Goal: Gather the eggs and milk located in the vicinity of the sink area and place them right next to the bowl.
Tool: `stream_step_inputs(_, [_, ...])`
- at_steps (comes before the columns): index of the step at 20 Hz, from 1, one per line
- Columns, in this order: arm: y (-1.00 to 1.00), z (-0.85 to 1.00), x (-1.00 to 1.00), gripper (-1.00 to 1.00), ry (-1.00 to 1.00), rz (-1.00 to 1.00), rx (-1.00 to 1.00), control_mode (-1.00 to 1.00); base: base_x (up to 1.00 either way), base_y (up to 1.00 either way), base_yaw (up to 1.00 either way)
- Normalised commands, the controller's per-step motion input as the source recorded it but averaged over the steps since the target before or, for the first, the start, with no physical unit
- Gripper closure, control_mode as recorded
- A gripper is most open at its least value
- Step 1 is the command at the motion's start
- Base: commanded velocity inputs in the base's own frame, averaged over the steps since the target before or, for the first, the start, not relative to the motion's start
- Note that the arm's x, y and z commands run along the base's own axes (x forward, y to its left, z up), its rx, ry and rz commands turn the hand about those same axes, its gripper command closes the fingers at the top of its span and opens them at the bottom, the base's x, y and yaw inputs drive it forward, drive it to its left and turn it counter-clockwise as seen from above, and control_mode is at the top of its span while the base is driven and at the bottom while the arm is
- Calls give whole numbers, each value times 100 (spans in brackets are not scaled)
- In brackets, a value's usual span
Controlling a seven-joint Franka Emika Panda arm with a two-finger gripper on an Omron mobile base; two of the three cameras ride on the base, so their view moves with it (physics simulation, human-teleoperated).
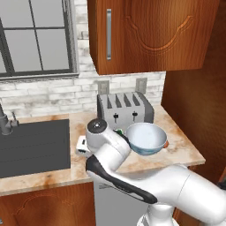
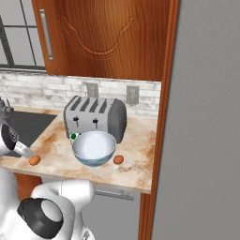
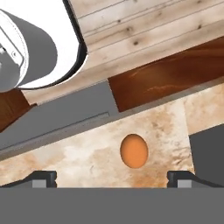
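Just air between open pincer (image 3: 112,177) tips

**Eggs, milk, bowl and sink on the bench**

You are looking at two orange-brown oval eggs lying on the marbled bench. One egg (image 2: 118,160) is sitting just beside the bowl (image 2: 93,148), at its right in the right base view, close to touching. The other egg (image 2: 34,160) is lying apart from the bowl, near the bench's front edge, between bowl and sink (image 1: 33,148). The bowl is standing upright, pale blue-white, glossy inside, just in front of the toaster. The milk (image 2: 73,136) is showing you only a bit of white and green, peeking out behind the bowl. The dark grey sink is lying sunk into the bench, its grey faucet (image 1: 4,121) rising at the back.
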Motion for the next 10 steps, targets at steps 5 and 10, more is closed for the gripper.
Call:
stream_step_inputs(5, [0,-12,4,-100,-5,17,1,-100,0,0,0])
stream_step_inputs(10, [0,0,22,-100,5,11,3,-100,0,0,0])
